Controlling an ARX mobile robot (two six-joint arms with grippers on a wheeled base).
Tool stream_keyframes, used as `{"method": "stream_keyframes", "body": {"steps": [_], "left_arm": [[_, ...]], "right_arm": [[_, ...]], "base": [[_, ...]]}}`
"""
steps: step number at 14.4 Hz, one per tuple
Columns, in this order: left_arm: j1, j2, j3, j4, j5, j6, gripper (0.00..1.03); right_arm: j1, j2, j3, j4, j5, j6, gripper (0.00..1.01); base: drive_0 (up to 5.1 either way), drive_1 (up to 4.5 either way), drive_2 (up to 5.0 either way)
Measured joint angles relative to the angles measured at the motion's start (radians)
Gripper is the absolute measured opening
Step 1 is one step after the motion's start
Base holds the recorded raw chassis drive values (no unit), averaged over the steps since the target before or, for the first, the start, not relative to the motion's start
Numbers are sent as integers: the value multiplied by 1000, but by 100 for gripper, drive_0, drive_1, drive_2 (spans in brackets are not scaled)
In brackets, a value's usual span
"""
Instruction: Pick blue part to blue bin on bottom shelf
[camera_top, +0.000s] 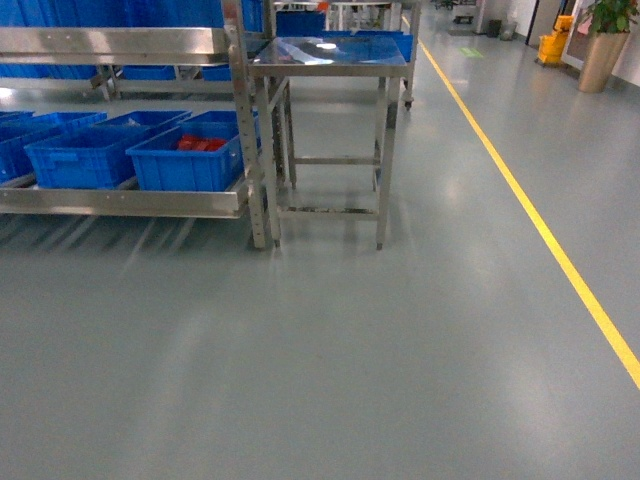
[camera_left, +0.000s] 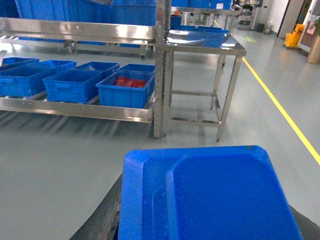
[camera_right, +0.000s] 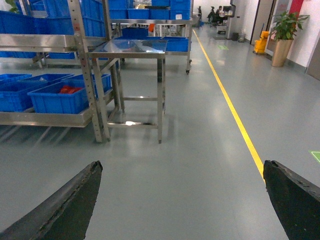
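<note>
One blue part (camera_left: 210, 200) — left gripper's (camera_left: 200, 230) load.

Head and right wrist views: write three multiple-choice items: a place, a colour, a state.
1. Relative to the rack, the steel table stands: A to its left; B to its right; C on top.
2. The rightmost bin on the bottom shelf holds things that are: A red; B green; C white.
3. The right gripper is: A open, empty; B shut on a bin; C shut on a plant.

B: it adjoins the rack's right post. A: red shows above the rim. A: fingers apart, only floor between.
</note>
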Motion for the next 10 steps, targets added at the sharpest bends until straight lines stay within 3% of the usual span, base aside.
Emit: {"method": "stream_keyframes", "body": {"steps": [10], "left_arm": [[0, -2, 0, 3, 0, 0, 44]], "right_arm": [[0, 0, 0, 2, 0, 0, 98]], "base": [[11, 433, -412]]}}
